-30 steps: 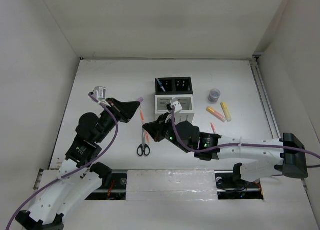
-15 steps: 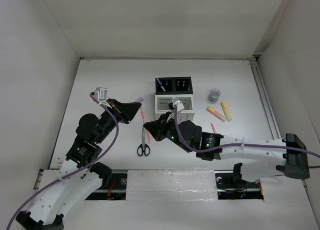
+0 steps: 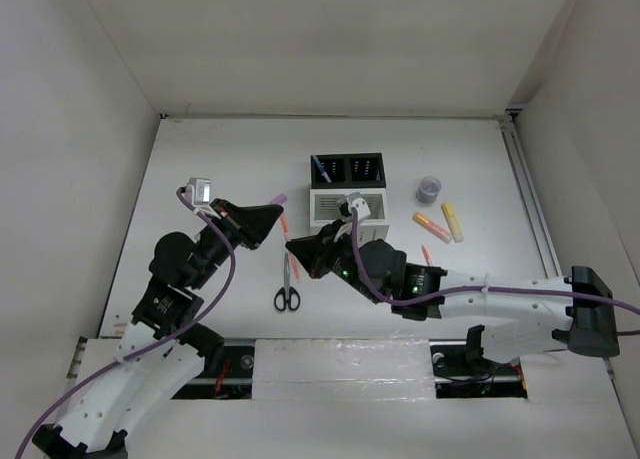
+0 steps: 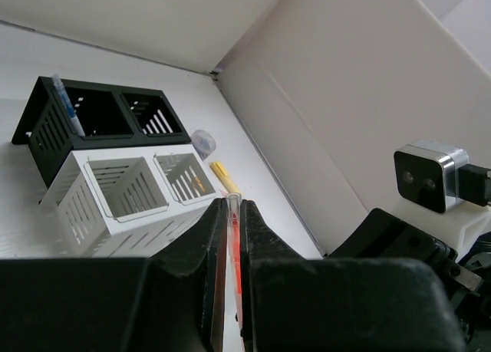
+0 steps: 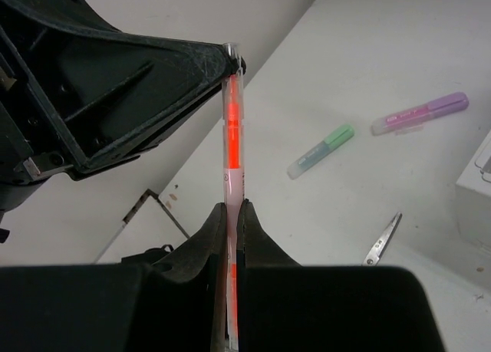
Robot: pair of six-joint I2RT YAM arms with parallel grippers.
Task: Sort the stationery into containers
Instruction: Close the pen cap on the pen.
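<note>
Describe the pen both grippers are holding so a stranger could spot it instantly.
Find the black-and-white organizer boxes mid-table, then look just left of them, beyond the scissors. A thin clear pen with a red-orange core bridges the left gripper and right gripper, the left shut on one end, the right near the middle. Unlike the other stationery, it is not lying loose or standing in a box.

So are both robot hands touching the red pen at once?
Touching, both. The right wrist view shows the red pen pinched between the right gripper's shut fingers. The left wrist view shows it pinched in the left gripper too.
</note>
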